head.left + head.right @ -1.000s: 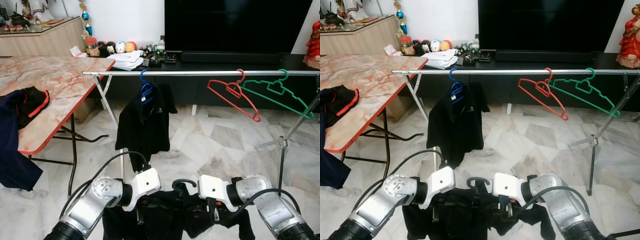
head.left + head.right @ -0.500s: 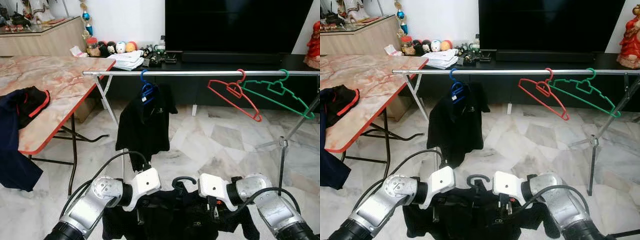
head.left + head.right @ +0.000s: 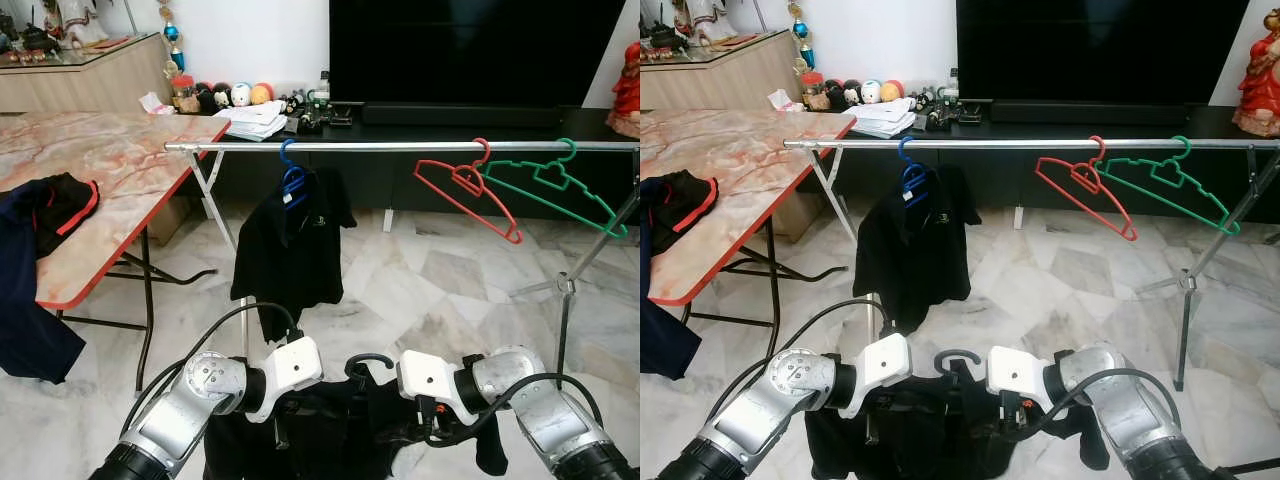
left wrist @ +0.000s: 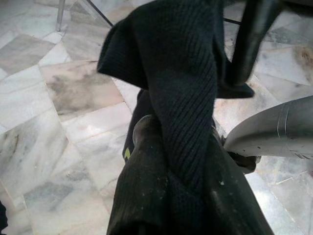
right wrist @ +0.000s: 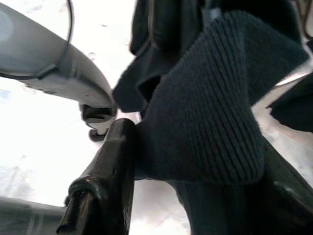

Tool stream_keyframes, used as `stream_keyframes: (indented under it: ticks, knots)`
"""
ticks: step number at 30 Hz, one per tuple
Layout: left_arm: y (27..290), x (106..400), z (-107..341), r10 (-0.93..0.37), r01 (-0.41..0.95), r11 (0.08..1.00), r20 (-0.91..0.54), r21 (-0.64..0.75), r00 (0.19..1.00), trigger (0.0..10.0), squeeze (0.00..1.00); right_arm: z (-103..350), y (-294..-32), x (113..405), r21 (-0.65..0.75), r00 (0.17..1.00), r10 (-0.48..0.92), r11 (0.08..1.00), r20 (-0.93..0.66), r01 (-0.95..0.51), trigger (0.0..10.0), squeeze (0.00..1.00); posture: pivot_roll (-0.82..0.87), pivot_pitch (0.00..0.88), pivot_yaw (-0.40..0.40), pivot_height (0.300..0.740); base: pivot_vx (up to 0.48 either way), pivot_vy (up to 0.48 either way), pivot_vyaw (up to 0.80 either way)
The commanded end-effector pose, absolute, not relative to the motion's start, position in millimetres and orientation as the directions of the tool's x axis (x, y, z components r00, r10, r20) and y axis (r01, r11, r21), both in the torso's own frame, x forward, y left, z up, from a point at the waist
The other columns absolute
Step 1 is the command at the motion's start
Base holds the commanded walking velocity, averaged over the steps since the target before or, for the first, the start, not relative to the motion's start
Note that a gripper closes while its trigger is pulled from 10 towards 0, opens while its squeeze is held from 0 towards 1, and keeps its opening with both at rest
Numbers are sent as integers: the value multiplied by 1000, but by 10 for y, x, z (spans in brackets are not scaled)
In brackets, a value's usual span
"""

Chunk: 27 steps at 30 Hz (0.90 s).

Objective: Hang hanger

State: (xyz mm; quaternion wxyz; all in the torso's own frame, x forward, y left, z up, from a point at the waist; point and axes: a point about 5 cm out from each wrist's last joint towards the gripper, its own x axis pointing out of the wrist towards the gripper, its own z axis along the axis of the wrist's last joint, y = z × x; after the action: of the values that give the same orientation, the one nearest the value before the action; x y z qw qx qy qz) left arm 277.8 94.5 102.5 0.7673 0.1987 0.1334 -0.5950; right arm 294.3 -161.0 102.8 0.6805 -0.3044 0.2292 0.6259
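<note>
Living room furnishings set around a large black television [image 3: 470, 50]

A long low black console [image 3: 600, 125] is seen under the television, with a stack of white papers [image 3: 255, 120] and a row of small round figurines [image 3: 235, 95] at its left end and a red figurine [image 3: 627, 90] at its right. Left of the television, a pink marble-patterned folding table [image 3: 120, 160] is draped with a dark blue cloth [image 3: 25, 290]. White marble floor tiles [image 3: 430, 280] are spread below.

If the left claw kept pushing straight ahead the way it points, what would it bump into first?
The left gripper already has the black garment between its fingers, so that comes first. Beyond it, probably the marble floor, though depth is unclear.
</note>
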Motion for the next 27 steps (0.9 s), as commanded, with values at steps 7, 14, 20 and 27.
stream_keyframes:
  ticks: [7,14,20,27]
  knots:
    - [1008,2823,1085,-846,958,209,-455,198,279,0,0,1092,-1555,3007,-169,137,726,29,-674,-985,10000,1000,27,22,60,740,0,0,0]
    - [1033,2822,1035,-827,958,197,-489,208,277,0,0,1132,-1572,3127,-268,243,710,79,-661,-960,10000,1000,24,20,58,740,0,0,0]
    - [1078,2834,1009,-815,955,208,-502,210,288,0,0,1195,-1558,3161,-306,264,713,73,-649,-949,10000,937,20,13,59,740,0,0,0]
    - [1345,2782,764,-754,926,337,-540,172,374,0,0,1381,-1634,3239,-384,353,713,127,-605,-915,10000,0,7,1,60,740,0,0,0]
